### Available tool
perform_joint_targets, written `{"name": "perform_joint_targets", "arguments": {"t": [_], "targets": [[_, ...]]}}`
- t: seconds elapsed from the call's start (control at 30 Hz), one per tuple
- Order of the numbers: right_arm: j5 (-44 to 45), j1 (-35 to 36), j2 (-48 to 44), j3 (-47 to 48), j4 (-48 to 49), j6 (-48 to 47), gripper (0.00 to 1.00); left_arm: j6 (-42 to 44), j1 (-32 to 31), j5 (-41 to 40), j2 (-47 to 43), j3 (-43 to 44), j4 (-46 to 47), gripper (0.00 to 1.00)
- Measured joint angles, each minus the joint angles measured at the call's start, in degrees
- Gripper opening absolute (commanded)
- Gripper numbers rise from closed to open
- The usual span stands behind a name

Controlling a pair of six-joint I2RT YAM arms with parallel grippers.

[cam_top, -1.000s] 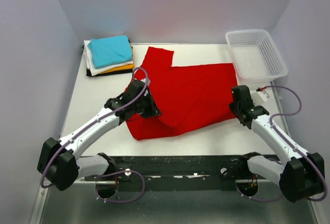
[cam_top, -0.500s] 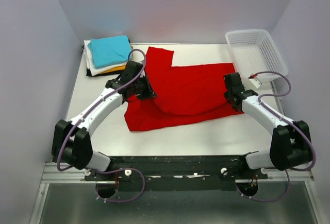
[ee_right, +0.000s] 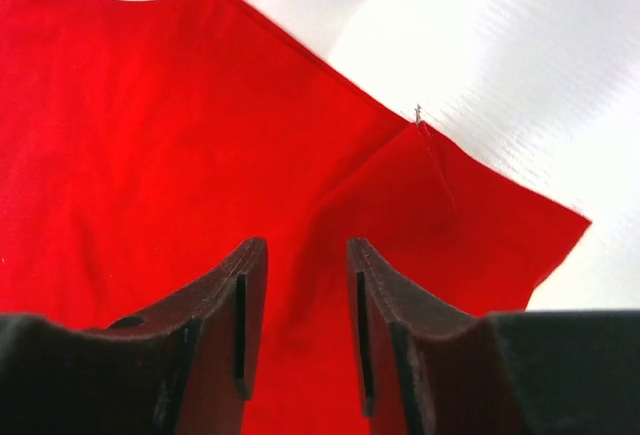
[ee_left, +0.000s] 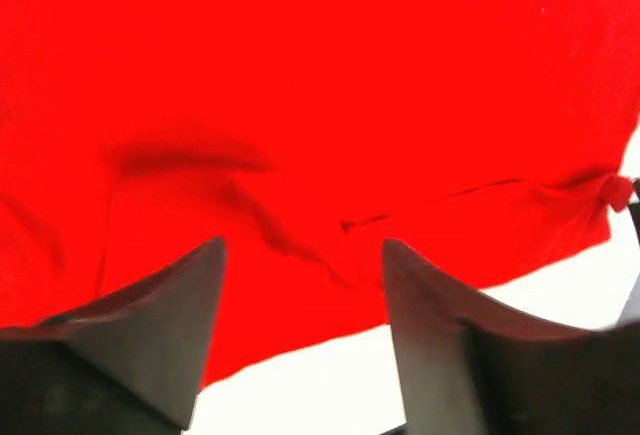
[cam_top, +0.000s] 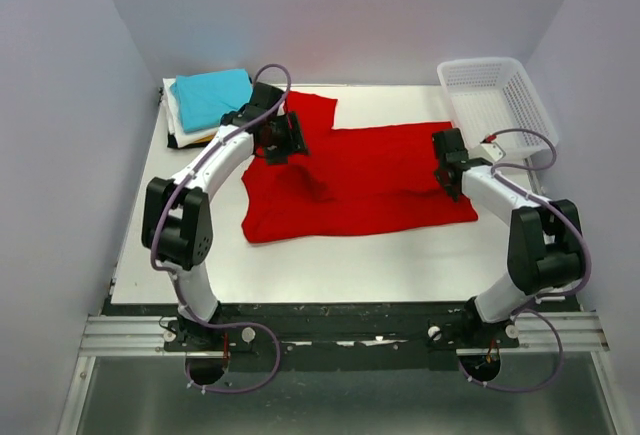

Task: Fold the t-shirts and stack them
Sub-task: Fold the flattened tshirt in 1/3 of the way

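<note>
A bright red t-shirt (cam_top: 370, 180) lies folded over on the white table, one sleeve (cam_top: 312, 110) sticking out toward the back. My left gripper (cam_top: 293, 142) hovers over its back left part, open, with only red cloth (ee_left: 320, 105) below the fingers (ee_left: 190, 295). At the shirt's right edge my right gripper (cam_top: 446, 158) is open too, its fingertips (ee_right: 250, 275) just above the cloth (ee_right: 150, 155) near a corner (ee_right: 560, 220). Folded t-shirts (cam_top: 212, 100), teal on top, are stacked at the back left.
A white lattice basket (cam_top: 497, 105) stands at the back right, close behind my right arm. Grey walls close in the table on three sides. The table's front edge (cam_top: 330, 303) runs along a metal rail.
Both grippers carried the shirt's near edge toward the back, folding it over, then opened and let go. The cloth now lies flatter and further back.
</note>
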Motion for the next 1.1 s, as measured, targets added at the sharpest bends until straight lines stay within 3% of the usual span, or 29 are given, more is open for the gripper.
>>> {"name": "perform_joint_targets", "arguments": {"t": [0.07,0.1,0.23,0.3,0.37,0.53,0.67,0.87,1.1], "targets": [[-0.42,0.00,0.35,1.09,0.11,-1.33,0.62,-0.17,0.92,0.04,2.93,3.50,-1.03,0.96],[-0.83,0.00,0.31,1.46,0.22,-2.05,0.69,-0.04,1.40,0.20,4.83,5.99,-1.73,0.99],[-5.03,0.00,-1.55,1.20,1.18,-5.22,0.88,0.35,2.91,0.46,12.22,17.99,-5.53,0.99],[-7.76,0.00,-4.07,-0.28,2.14,-7.10,1.00,0.42,3.45,0.50,12.11,18.40,-4.87,0.99],[-11.80,0.00,-8.37,-3.21,3.72,-9.25,1.00,0.37,3.61,1.01,8.79,13.38,-2.99,0.99],[-20.90,0.17,-16.55,-9.46,7.74,-12.76,1.00,-0.81,2.71,6.58,-6.01,-9.33,3.48,0.99],[-28.72,0.72,-18.71,-13.33,11.93,-16.72,1.00,-1.60,0.33,9.51,-9.88,-17.94,8.48,0.99],[-38.10,1.31,-18.01,-16.57,17.42,-19.87,1.00,-3.43,-1.07,11.72,-0.20,-13.44,13.38,0.99],[-39.10,1.36,-17.75,-17.09,19.19,-21.20,1.00,-4.96,-1.03,9.81,13.11,0.55,14.40,0.99]]}}
